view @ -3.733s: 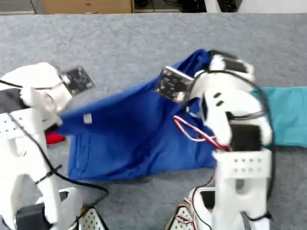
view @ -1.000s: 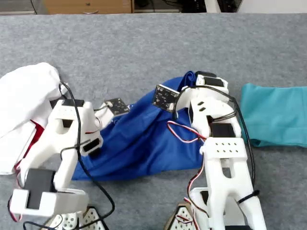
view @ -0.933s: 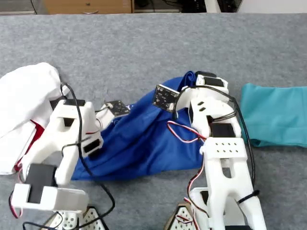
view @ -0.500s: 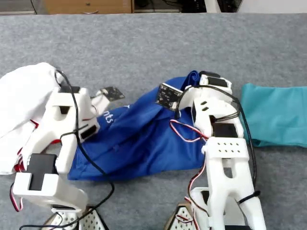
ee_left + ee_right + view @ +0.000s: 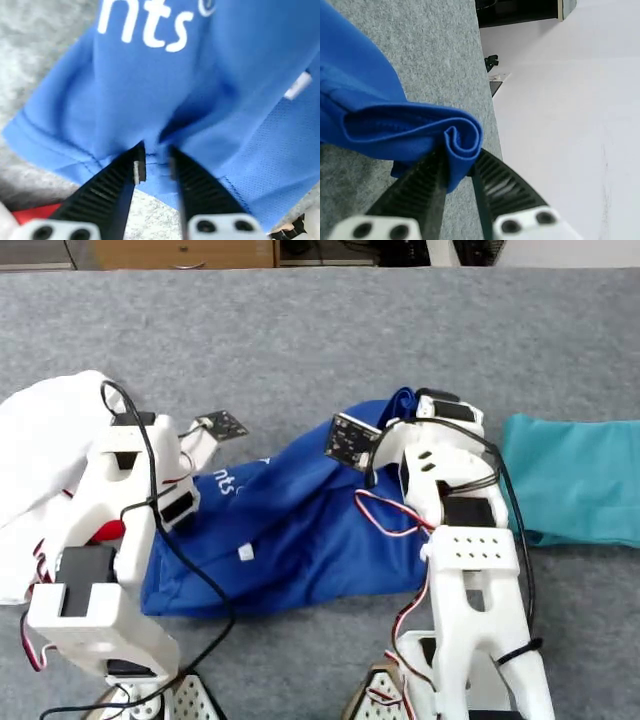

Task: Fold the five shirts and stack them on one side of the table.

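Observation:
A blue shirt [image 5: 300,530] with white lettering lies rumpled on the grey table [image 5: 300,330] between the two arms. My left gripper [image 5: 200,462] is at its left edge. In the left wrist view this gripper [image 5: 154,167] is partly open at the blue shirt's hem. My right gripper [image 5: 405,410] holds the far right corner slightly raised. In the right wrist view it [image 5: 457,167] is shut on a rolled fold of the blue shirt [image 5: 380,115].
A white shirt [image 5: 50,430] lies bunched at the left edge, with a red shirt [image 5: 108,531] peeking out under it. A folded teal shirt [image 5: 580,480] rests at the right edge. A wooden cabinet [image 5: 180,252] stands beyond the far edge.
The shirt, earlier stretched between the arms, has come down onto the table. The left arm has drawn the left edge leftward and farther back, exposing lettering and a white label.

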Tool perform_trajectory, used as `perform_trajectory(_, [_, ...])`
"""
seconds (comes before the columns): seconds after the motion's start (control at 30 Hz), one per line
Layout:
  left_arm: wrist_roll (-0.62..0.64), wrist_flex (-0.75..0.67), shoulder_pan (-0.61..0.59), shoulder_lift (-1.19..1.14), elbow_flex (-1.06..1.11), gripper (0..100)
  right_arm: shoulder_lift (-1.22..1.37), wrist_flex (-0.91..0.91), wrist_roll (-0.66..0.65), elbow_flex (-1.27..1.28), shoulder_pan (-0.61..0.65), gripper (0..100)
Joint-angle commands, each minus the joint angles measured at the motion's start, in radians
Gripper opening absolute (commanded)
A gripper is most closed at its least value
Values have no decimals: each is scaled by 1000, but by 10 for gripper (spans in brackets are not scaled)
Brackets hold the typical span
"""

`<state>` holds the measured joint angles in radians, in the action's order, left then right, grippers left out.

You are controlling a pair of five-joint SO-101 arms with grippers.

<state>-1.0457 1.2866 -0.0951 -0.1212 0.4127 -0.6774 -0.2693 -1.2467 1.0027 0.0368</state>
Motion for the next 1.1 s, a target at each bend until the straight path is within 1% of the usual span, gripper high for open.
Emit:
perform_trajectory(0.0, [21, 11, -18, 59, -60, 147, 1, 25, -14, -41, -13, 2])
perform_trajectory(0.1, [20, 26, -18, 127, -72, 150, 1, 25, -14, -41, -13, 2])
perform_trajectory(0.27, [20, 167, 28, 259, -58, 146, 1, 25, -14, -41, -13, 2])
perform_trajectory(0.37, [20, 232, 61, 329, -18, 146, 2, 25, -14, -41, -13, 2])
perform_trajectory(0.5, [20, 252, 98, 409, 98, 146, 2, 25, -14, -41, -12, 2])
perform_trajectory(0.63, [20, 215, 126, 449, 250, 146, 2, 25, -14, -41, -12, 2])
perform_trajectory(0.77, [20, 72, 118, 449, 348, 146, -1, 25, -14, -41, -13, 2])
perform_trajectory(0.87, [20, 0, 118, 432, 384, 148, -1, 25, -14, -41, -13, 2])
perform_trajectory(1.07, [20, -103, 115, 331, 376, 148, -2, 25, -14, -41, -15, 2])
